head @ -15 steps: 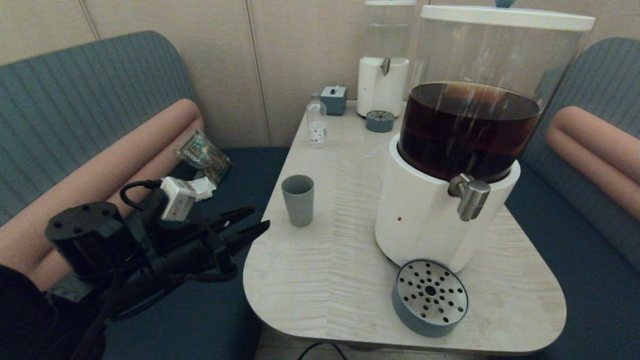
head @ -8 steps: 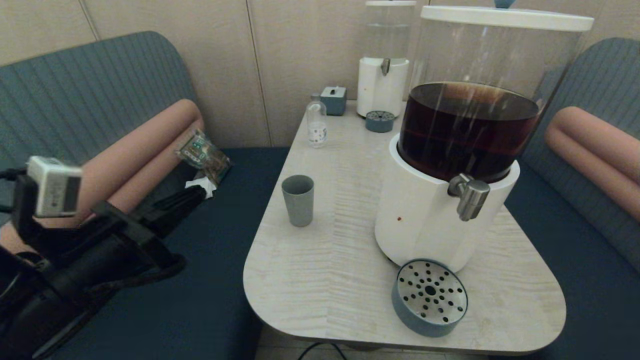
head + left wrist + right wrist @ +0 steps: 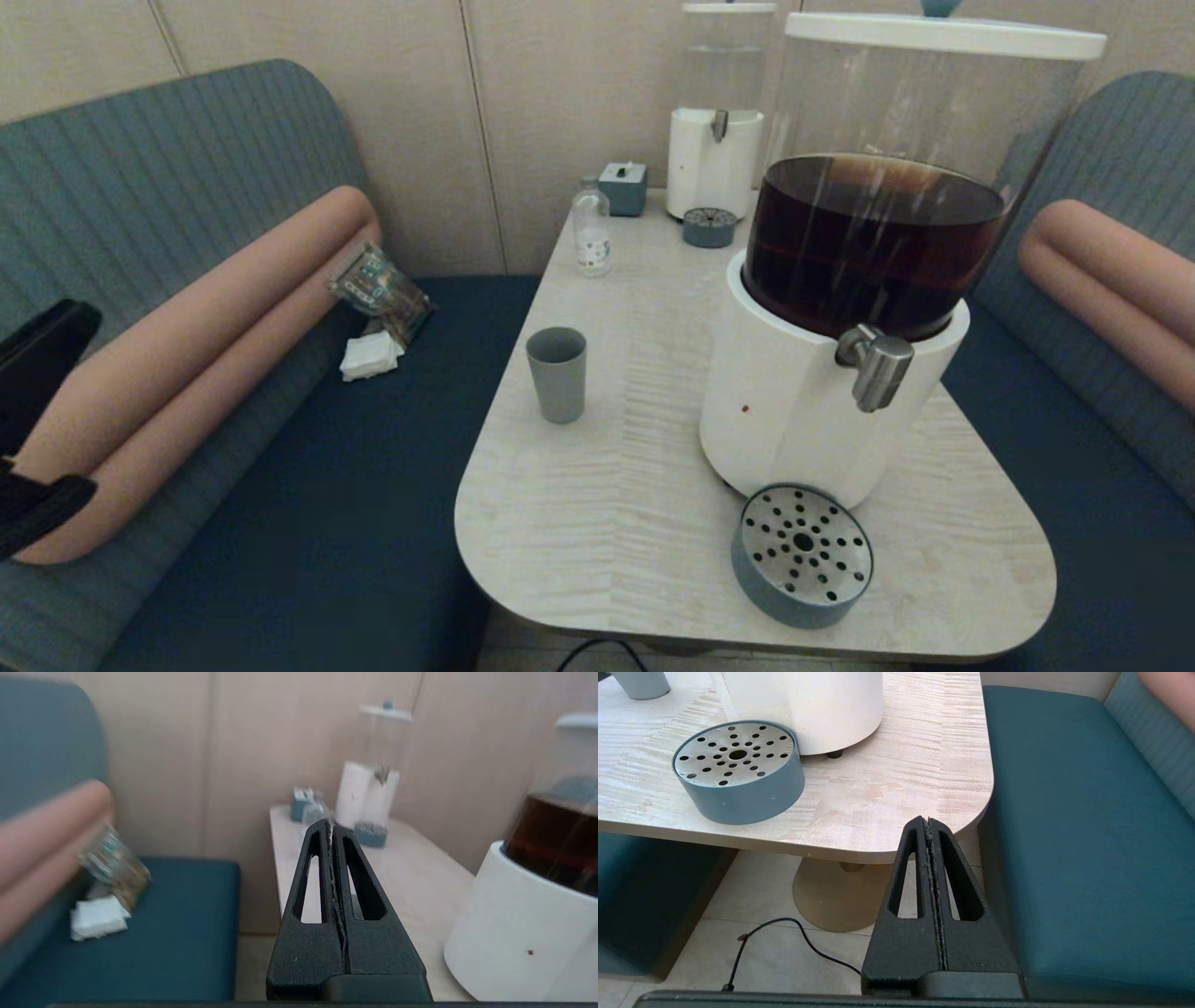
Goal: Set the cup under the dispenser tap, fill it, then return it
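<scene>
Cup [image 3: 556,373] upright on table [image 3: 597,523], well apart from dispenser tap [image 3: 876,366], to the left of the white dispenser base [image 3: 794,420]. Round perforated drip tray [image 3: 803,555] on table just beside that base, below tap. Left claw [image 3: 332,830] pressed together, empty, off the table well away from the cup. Right claw [image 3: 928,823] pressed together, empty, below table edge near drip tray.

Left arm [image 3: 37,420] mostly cut off at head view's left edge. Cup [image 3: 642,683] clipped by right wrist frame's edge. Left wrist view motion-blurred; packet [image 3: 114,865] and small dispenser [image 3: 369,798] smeared. Big dispenser [image 3: 537,905] cropped there.
</scene>
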Robot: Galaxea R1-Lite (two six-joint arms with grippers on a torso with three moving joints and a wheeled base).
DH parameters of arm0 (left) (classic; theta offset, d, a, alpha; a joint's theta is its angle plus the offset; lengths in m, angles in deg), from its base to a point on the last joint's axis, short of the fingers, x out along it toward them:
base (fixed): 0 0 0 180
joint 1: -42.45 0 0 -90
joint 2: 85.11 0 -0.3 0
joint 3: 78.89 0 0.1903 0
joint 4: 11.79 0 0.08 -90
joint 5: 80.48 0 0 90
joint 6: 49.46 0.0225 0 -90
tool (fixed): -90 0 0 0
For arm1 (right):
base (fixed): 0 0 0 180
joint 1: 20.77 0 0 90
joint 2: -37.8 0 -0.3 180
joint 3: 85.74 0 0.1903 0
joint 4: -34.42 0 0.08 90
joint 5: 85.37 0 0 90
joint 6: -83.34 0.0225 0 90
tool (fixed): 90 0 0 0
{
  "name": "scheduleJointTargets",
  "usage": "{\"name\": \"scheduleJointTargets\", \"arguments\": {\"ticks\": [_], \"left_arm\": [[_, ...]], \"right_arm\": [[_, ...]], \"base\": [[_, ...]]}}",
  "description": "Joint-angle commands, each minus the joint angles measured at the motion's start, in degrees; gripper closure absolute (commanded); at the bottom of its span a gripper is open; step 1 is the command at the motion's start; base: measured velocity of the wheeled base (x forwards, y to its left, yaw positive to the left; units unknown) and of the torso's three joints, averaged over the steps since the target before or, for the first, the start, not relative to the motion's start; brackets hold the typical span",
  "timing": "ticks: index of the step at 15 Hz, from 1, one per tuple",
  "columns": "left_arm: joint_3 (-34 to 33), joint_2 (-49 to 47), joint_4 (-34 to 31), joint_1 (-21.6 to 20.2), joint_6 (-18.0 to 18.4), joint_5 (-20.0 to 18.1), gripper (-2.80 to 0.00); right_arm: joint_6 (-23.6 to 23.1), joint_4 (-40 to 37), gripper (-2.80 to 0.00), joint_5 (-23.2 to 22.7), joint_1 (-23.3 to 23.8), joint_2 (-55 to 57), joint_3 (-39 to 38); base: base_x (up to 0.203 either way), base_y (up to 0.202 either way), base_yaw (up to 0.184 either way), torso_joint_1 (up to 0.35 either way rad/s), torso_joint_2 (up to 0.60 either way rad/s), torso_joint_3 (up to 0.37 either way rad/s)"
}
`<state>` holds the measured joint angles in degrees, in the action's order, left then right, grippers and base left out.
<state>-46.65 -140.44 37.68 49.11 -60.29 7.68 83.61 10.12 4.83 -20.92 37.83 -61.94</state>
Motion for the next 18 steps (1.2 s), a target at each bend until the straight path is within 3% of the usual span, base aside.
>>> {"name": "scheduleJointTargets", "arguments": {"ticks": [1, 7, 10, 14, 16, 18], "left_arm": [[-1.49, 11.42, -2.78, -0.78, -0.07, 0.25, 0.00], [1.07, 36.86, -28.16, -5.59, 0.19, 2.49, 0.00], [1.63, 44.32, -37.77, -6.48, 1.07, 0.54, 0.00], [-0.56, 54.59, -53.02, -6.55, 6.46, -2.93, 0.00], [-5.75, 55.40, -54.70, -6.57, 8.69, -2.80, 0.00], [-9.03, 55.34, -56.78, -6.57, 11.29, 0.89, 0.00]], "right_arm": [[0.00, -0.02, 0.00, -0.03, -0.02, -0.02, 0.00], [0.00, -0.03, 0.00, -0.03, -0.02, -0.02, 0.00], [0.00, -0.03, 0.00, -0.03, -0.02, -0.02, 0.00], [0.00, 0.04, 0.00, -0.03, 0.07, -0.02, 0.00], [0.00, 0.06, 0.00, 0.05, -0.02, -0.02, 0.00], [0.00, -0.03, 0.00, -0.03, -0.02, -0.02, 0.00]], "base": [[0.000, 0.000, 0.000, 0.000, 0.00, 0.000], [0.000, 0.000, 0.000, 0.000, 0.00, 0.000], [0.000, 0.000, 0.000, 0.000, 0.00, 0.000], [0.000, 0.000, 0.000, 0.000, 0.00, 0.000], [0.000, 0.000, 0.000, 0.000, 0.00, 0.000], [0.000, 0.000, 0.000, 0.000, 0.00, 0.000]]}}
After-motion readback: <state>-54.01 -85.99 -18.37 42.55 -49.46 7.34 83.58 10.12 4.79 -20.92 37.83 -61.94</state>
